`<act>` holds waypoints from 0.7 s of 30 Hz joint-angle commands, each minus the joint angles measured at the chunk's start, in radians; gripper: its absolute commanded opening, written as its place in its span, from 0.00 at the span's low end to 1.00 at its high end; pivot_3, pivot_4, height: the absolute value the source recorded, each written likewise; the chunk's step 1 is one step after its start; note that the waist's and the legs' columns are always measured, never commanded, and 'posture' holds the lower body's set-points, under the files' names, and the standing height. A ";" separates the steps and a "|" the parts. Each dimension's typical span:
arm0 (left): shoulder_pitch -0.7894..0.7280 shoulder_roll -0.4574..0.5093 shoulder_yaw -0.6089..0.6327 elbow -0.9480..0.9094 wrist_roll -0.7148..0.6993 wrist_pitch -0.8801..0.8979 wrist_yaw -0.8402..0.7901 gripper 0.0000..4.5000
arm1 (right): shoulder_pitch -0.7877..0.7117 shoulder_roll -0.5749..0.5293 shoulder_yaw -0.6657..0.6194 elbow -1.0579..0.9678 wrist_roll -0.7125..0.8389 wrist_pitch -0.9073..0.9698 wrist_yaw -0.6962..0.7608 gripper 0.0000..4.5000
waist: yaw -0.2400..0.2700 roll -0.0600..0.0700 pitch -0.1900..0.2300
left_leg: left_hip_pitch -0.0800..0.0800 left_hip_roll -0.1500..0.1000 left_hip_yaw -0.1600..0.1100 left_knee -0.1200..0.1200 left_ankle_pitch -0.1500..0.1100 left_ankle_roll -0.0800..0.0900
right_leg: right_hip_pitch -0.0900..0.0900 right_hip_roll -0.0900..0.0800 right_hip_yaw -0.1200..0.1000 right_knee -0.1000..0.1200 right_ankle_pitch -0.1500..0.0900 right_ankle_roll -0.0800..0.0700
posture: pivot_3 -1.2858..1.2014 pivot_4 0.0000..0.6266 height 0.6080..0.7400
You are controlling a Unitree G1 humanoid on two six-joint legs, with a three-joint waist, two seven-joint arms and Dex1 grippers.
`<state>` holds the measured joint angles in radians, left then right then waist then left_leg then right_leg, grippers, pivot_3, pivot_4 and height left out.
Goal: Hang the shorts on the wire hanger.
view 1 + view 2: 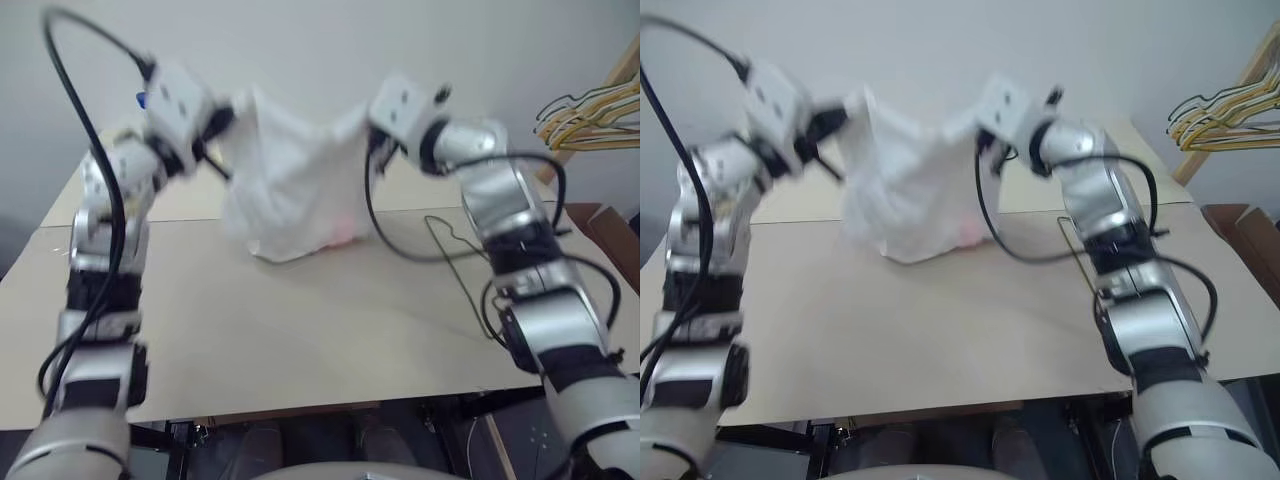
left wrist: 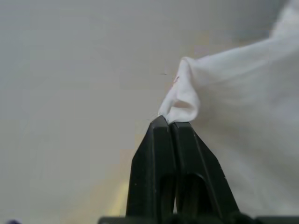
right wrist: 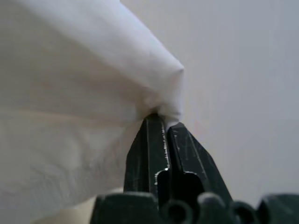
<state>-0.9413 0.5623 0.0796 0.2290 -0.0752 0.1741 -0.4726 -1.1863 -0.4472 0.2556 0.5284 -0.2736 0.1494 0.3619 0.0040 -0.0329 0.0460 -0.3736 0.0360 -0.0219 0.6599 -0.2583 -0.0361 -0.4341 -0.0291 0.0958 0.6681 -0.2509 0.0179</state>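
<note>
While both arms are raised above the counter [image 1: 300, 340], the shorts [image 1: 290, 190] hang stretched between them, well up from the tan surface except for the lowest fold, which sags to or just above the counter toward the far side, at about 12 o'clock from the robot. At the 10 o'clock side, the left gripper [image 2: 169, 122] has its two black fingers pressed together on a bunched corner of the white fabric, as the left wrist view shows plainly. At the 1 o'clock side, the right gripper [image 3: 161, 120] is likewise clamped tight on another pinch of the same cloth, the fabric puffing out just past its fingertips. A faint pink patch shows low on the hanging cloth. On the counter at about 2 o'clock, partly behind the right forearm, lies the wire hanger [image 1: 455, 262], thin and dark, flat on the surface and apart from the shorts. Beyond the counter's far right corner, at about 2 o'clock, a bundle of yellow and dark hangers [image 1: 590, 115] hangs from a wooden rack [image 1: 625, 65].
</note>
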 commanded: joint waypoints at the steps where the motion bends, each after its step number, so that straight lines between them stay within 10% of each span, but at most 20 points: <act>1: -0.121 -0.016 0.139 0.004 -0.004 -0.161 0.195 0.01 | -0.081 -0.005 -0.067 0.080 -0.123 -0.250 -0.438 0.00 | -0.007 0.000 -0.001 | -0.006 -0.001 0.000 0.000 0.001 -0.002 | -0.007 -0.001 0.000 0.002 0.000 0.000 | 0.54 0.00 1.00; 9: 0.122 0.195 0.155 -0.246 -0.064 -0.272 -0.061 0.01 | 0.095 -0.057 -0.047 -0.103 -0.150 -0.339 -0.369 0.00 | -0.047 0.001 -0.007 | -0.023 -0.009 0.006 -0.001 0.000 -0.002 | -0.021 -0.014 -0.002 -0.001 0.002 0.007 | 0.55 0.00 1.00; 16: 0.850 0.454 0.267 -0.601 -0.318 -0.030 -0.568 0.01 | 0.453 -0.238 0.156 -0.354 -0.113 -0.368 0.223 0.00 | -0.054 0.001 -0.006 | 0.004 -0.008 0.007 0.001 -0.009 0.015 | 0.016 -0.012 -0.001 -0.022 0.003 0.016 | 0.55 0.00 1.00; 21: 1.265 0.550 0.315 -0.728 -0.252 0.015 -0.745 0.01 | 0.579 -0.325 0.204 -0.464 -0.094 -0.403 0.445 0.00 | -0.045 0.002 -0.005 | 0.005 -0.006 0.010 0.002 -0.010 0.018 | 0.014 -0.010 0.000 -0.019 0.001 0.015 | 0.56 0.00 1.00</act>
<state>0.2955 1.0889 0.3433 -0.4571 -0.3496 0.1900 -1.1776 -0.5849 -0.7398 0.4968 0.1319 -0.3878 -0.2358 0.7491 -0.0412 -0.0307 0.0413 -0.3676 0.0306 -0.0123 0.6625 -0.2688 -0.0185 -0.4185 -0.0382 0.0962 0.6491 -0.2494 0.0323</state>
